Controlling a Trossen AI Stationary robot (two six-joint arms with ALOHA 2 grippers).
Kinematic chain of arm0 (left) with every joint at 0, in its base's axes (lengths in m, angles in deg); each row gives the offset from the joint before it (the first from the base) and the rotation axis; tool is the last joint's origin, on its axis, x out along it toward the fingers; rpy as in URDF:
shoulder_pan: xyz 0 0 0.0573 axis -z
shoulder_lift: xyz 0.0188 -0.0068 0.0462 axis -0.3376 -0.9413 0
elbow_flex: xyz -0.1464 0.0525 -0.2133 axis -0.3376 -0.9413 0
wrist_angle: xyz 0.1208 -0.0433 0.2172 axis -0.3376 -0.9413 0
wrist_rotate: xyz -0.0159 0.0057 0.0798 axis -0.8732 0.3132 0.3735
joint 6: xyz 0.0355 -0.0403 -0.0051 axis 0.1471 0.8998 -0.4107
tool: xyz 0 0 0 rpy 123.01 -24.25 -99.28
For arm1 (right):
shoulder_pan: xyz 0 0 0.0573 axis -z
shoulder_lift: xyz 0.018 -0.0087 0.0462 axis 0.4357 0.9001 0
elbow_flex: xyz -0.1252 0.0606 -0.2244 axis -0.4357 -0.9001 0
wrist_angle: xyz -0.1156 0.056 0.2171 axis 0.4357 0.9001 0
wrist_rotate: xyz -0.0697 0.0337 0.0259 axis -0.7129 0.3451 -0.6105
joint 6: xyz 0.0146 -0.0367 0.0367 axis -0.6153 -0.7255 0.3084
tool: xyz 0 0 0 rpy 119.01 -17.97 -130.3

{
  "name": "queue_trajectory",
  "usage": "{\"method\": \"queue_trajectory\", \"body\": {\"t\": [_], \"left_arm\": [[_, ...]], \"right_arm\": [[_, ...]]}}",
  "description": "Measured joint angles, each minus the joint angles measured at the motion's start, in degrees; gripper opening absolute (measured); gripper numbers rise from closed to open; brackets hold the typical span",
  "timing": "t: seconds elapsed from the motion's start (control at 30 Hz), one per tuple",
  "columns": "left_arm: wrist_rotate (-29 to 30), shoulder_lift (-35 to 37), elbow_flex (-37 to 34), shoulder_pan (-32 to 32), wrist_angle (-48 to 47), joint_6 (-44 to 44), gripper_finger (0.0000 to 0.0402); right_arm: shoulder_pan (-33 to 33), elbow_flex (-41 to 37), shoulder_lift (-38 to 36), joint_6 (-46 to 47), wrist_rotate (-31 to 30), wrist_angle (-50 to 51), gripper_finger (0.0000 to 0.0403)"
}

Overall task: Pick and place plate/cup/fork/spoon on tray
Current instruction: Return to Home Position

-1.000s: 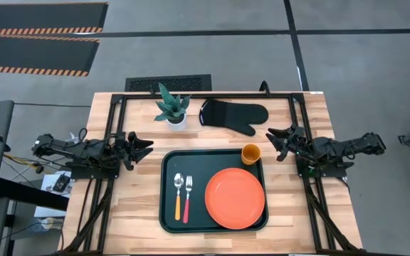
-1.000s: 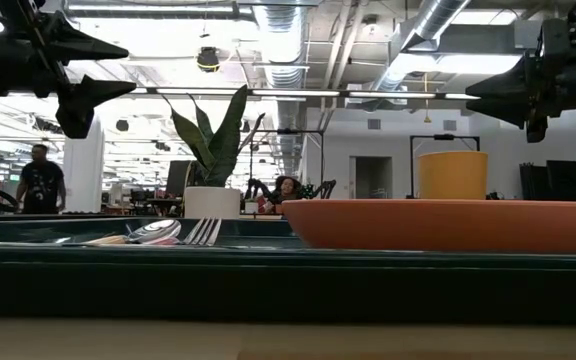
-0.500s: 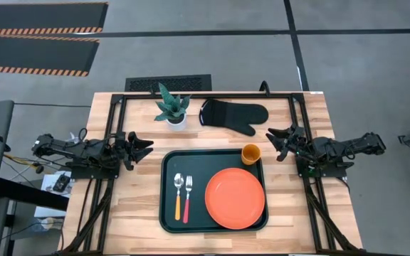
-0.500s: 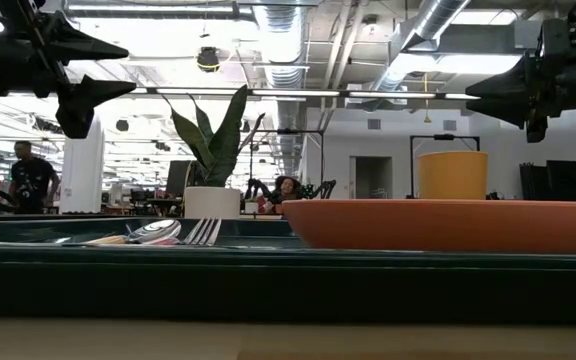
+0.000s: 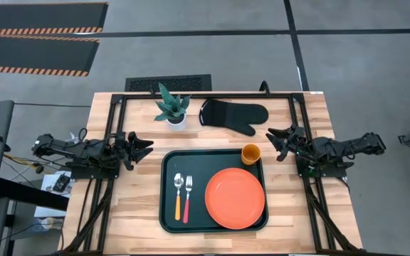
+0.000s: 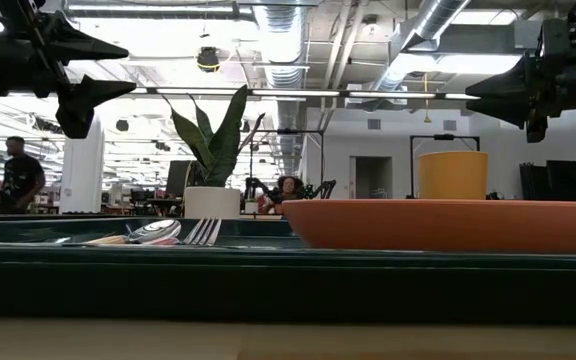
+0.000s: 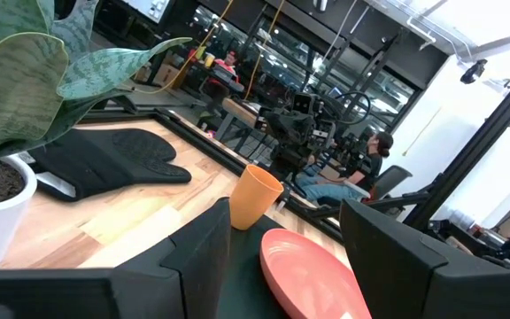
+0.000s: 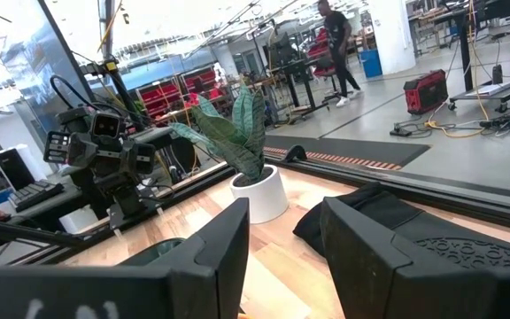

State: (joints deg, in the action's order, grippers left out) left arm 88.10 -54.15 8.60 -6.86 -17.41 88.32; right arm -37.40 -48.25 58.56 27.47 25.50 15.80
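My left gripper (image 5: 148, 147) hangs just off the left rim of the tray (image 5: 166, 213), fingers spread and holding nothing. My right gripper (image 5: 272, 144) hangs off the tray's far right corner, likewise parted and empty, with the cup (image 5: 250, 153) near it, upright on the tray. The plate (image 5: 235, 198) fills the tray's right half, well apart from both grippers. The spoon (image 5: 178, 197) and fork (image 5: 188, 199) lie side by side on its left half, spoon outermost. The tray rests on a wooden table (image 5: 134, 213), with a potted plant (image 5: 171, 108) and a black oven mitt (image 5: 233, 116) beyond it. I count one tray, one plate, one cup, one fork and one spoon. A person (image 6: 16, 175) stands far back in the room.
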Motion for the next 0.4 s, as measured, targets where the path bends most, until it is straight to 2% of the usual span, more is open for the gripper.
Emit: {"method": "queue_trajectory", "body": {"t": [0.4], "left_arm": [[0.0,0.0,0.0,0.0,0.0,0.0,0.0203]], "right_arm": [[0.0,0.0,0.0,0.0,0.0,0.0,0.0168]]}}
